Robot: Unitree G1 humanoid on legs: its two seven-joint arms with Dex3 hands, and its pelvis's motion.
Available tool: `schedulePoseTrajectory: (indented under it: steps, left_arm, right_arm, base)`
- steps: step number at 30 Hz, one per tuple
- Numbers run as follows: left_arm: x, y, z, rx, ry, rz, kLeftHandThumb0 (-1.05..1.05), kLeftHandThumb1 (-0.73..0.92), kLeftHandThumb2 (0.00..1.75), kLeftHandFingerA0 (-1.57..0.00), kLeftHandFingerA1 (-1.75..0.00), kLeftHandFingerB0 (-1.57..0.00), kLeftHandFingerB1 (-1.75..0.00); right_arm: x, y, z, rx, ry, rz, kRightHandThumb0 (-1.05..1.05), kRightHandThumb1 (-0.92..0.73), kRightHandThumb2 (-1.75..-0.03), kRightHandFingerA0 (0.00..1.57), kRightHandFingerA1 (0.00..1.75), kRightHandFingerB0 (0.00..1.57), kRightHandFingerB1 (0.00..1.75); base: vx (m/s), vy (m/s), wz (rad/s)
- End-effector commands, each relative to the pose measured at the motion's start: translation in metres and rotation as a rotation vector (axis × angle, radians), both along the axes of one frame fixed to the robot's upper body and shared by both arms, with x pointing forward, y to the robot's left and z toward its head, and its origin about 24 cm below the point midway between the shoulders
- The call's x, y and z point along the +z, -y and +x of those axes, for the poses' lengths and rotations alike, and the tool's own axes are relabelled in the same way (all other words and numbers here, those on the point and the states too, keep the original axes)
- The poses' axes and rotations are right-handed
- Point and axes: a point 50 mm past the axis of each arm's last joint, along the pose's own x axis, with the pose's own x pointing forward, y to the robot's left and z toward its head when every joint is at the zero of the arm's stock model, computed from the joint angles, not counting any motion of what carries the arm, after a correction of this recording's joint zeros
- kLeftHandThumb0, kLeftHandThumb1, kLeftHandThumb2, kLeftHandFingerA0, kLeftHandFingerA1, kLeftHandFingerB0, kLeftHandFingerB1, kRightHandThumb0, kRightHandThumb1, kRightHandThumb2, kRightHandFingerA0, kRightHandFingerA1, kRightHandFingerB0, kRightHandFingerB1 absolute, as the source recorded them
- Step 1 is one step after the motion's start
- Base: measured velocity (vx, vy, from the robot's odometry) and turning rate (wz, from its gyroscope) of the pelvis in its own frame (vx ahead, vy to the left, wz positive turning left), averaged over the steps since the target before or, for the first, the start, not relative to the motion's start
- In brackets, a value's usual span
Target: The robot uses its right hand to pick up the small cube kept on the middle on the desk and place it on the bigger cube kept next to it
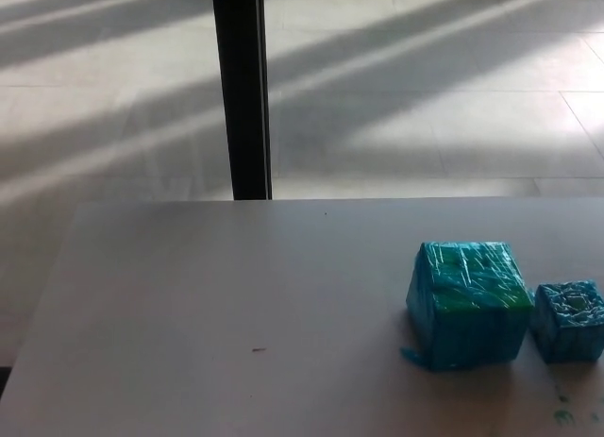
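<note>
A small cube (569, 320) wrapped in blue-green tape sits on the grey desk (236, 314) at the far right of the head view, partly cut by the picture's edge. Just to its left stands the bigger cube (467, 303), wrapped the same way, with a narrow gap between the two. Both rest flat on the desk. Neither of my hands nor any arm shows in the view.
A black vertical post (241, 90) rises behind the desk's far edge, with sunlit floor tiles (425, 97) beyond. Small blue-green paint flecks (562, 414) mark the desk near the front right. The desk's left edge slants toward the bottom left corner.
</note>
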Motion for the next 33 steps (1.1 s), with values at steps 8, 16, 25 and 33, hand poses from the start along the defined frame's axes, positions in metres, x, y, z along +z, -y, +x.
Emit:
schedulePoseTrajectory:
  steps: [8, 16, 25, 33]
  left_arm:
    - [0.008, -0.008, 0.002, 0.004, 0.005, 0.022, -0.85, 0.78, 0.65, -0.41, -0.37, -0.28, -0.31]
    - [0.008, -0.008, 0.003, 0.01, 0.007, 0.022, -0.84, 0.62, 0.99, -0.34, -0.5, -0.25, -0.45]
    - [0.006, -0.007, 0.0, 0.012, -0.001, 0.025, -0.85, 0.78, 0.65, -0.42, -0.38, -0.3, -0.31]
    - [0.006, -0.007, 0.0, 0.002, -0.013, 0.037, -0.86, 0.78, 0.64, -0.42, -0.37, -0.3, -0.31]
  right_arm:
    - [-0.039, -0.04, 0.019, 0.2, -0.305, -0.185, -0.71, -0.63, -0.93, 0.25, 0.52, 0.12, 0.41]
    - [-0.043, -0.043, 0.037, 0.18, -0.351, -0.343, -0.72, -0.61, -0.93, 0.26, 0.54, 0.1, 0.41]
    - [-0.031, -0.046, 0.052, 0.121, -0.31, -0.571, -0.83, -0.45, -0.75, 0.0, 0.28, 0.1, 0.3]
    - [-0.03, -0.047, 0.055, 0.112, -0.271, -0.632, -0.79, -0.55, -0.59, 0.0, 0.11, 0.15, 0.28]
  base:
    - [0.0, 0.0, 0.0]
    - [0.0, 0.0, 0.0]
    - [0.0, 0.0, 0.0]
    - [0.0, 0.0, 0.0]
